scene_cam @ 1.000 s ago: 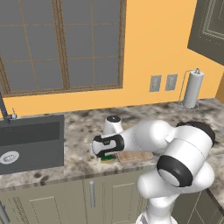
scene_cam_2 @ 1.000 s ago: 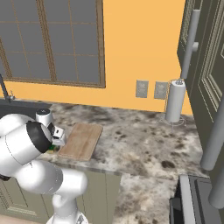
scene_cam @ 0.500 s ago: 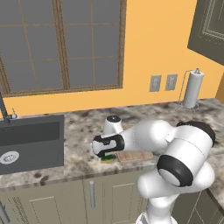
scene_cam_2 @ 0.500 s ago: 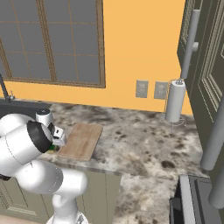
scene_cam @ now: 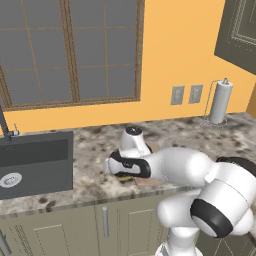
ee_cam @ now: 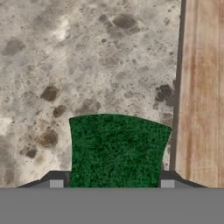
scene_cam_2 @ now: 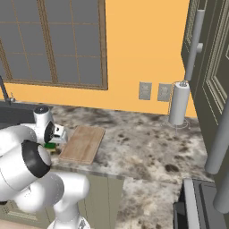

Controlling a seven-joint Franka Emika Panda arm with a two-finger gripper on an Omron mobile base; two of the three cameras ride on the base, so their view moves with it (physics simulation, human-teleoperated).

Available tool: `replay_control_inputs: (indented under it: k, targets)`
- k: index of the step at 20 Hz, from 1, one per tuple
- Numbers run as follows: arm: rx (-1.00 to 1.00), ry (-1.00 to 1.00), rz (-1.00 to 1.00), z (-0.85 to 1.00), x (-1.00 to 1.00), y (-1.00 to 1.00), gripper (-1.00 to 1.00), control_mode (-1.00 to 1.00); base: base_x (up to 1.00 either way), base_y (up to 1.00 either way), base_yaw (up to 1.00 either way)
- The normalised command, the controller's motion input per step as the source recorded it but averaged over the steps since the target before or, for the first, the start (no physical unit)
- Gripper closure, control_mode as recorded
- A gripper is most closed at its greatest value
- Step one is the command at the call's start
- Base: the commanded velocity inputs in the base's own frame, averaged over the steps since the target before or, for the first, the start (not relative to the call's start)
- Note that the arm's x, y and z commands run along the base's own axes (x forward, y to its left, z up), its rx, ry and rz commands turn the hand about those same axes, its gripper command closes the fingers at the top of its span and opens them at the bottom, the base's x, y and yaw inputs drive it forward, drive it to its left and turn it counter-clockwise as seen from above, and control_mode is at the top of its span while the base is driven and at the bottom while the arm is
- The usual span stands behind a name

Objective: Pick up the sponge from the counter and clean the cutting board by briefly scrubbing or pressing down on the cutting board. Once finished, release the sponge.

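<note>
Just above counter [ee_cam: 87,65] — tool [ee_cam: 112,183] clamps sponge [ee_cam: 117,148] beside cutting board [ee_cam: 202,96].

The arm's pose differs across the frames. In the lower middle of the left base view the gripper [scene_cam: 123,175] sits a little higher over the counter [scene_cam: 90,150] than before, and its jaws now stand pressed in against the two sides of the sponge [ee_cam: 117,148], where a second ago they were spread wide. In the hand view the dark fingertips [ee_cam: 56,180] flank the green block at the bottom, touching it. The sponge is held off the counter just beside the cutting board [ee_cam: 202,87].
</note>
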Motion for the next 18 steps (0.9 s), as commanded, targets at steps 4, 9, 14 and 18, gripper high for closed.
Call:
replay_control_inputs:
  k: [4, 9, 14, 18]
  targets:
    - [0.00, -0.04, 0.00, 0.20, -0.08, -0.39, 1.00, -1.00, 0.00, 0.00, 0.00]
    - [0.00, 0.00, 0.00, 0.00, 0.00, -0.57, 1.00, -1.00, 0.00, 0.00, 0.00]
    - [0.00, -0.02, 0.00, 0.00, 0.00, -0.53, 1.00, -1.00, 0.00, 0.00, 0.00]
    - [0.00, 0.00, 0.00, -0.02, 0.14, -0.16, 1.00, -1.00, 0.00, 0.00, 0.00]
